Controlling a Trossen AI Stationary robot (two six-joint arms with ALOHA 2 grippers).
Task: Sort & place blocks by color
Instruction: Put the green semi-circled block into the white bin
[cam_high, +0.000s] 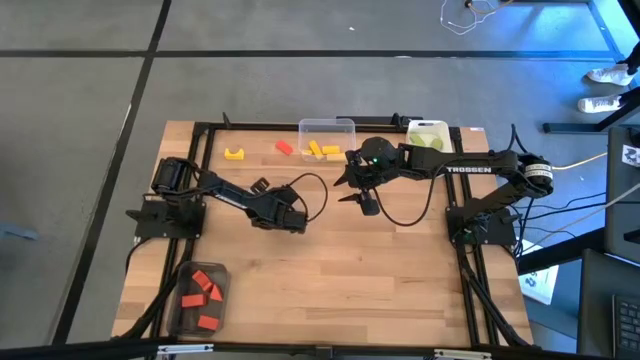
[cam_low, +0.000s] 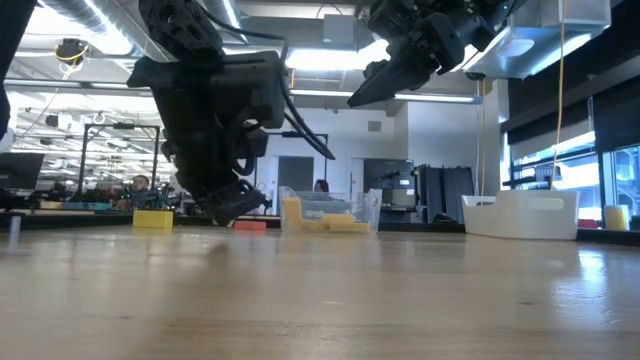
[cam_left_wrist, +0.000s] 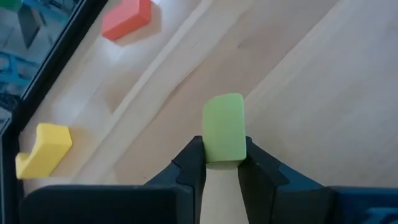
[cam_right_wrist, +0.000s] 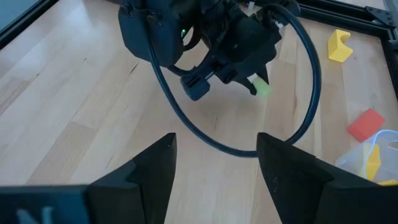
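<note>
Ceiling strip lights (cam_low: 300, 60) glow bright in the low view, leaving the arms as dark silhouettes. The wooden table (cam_high: 330, 270) is evenly lit from above, with soft shadows. Near tabletop blurs at table height; blue glare tints the overhead corner

Green block (cam_left_wrist: 224, 127) claw-pinched; a red and a yellow still unsorted.

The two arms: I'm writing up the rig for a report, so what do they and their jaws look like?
Both arms are dark, nearly black, built of jointed segments on dark frame mounts. The right arm carries white TROSSEN lettering and a round silver-and-black joint near its base. A black cable loops loosely off each wrist. A small green light glows on the right wrist. The left gripper and right gripper end in angular, tapering matte black jaws.
</note>
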